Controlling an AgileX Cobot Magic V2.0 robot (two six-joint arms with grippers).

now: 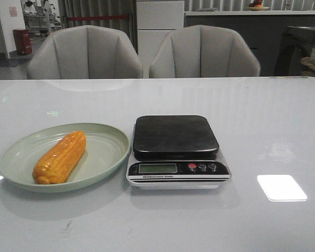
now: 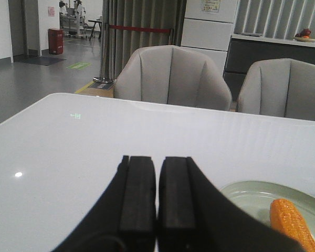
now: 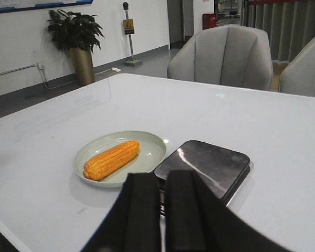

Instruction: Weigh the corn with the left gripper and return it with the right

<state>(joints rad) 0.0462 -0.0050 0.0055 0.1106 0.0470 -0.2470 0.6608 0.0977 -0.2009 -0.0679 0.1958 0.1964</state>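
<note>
The orange-yellow corn (image 1: 60,157) lies on a pale green plate (image 1: 107,137) at the table's left. It also shows in the right wrist view (image 3: 111,159) and, partly, in the left wrist view (image 2: 293,223). A kitchen scale with a black platform (image 1: 174,136) stands right of the plate, its platform bare. My left gripper (image 2: 157,163) is shut and empty, above the table to the left of the plate. My right gripper (image 3: 162,181) is shut and empty, held above the table on the near side of the scale (image 3: 207,164). Neither gripper shows in the front view.
Two grey chairs (image 1: 86,53) (image 1: 205,51) stand behind the table's far edge. A bright light patch (image 1: 281,187) reflects on the table right of the scale. The scale's display and buttons (image 1: 201,167) face the near edge.
</note>
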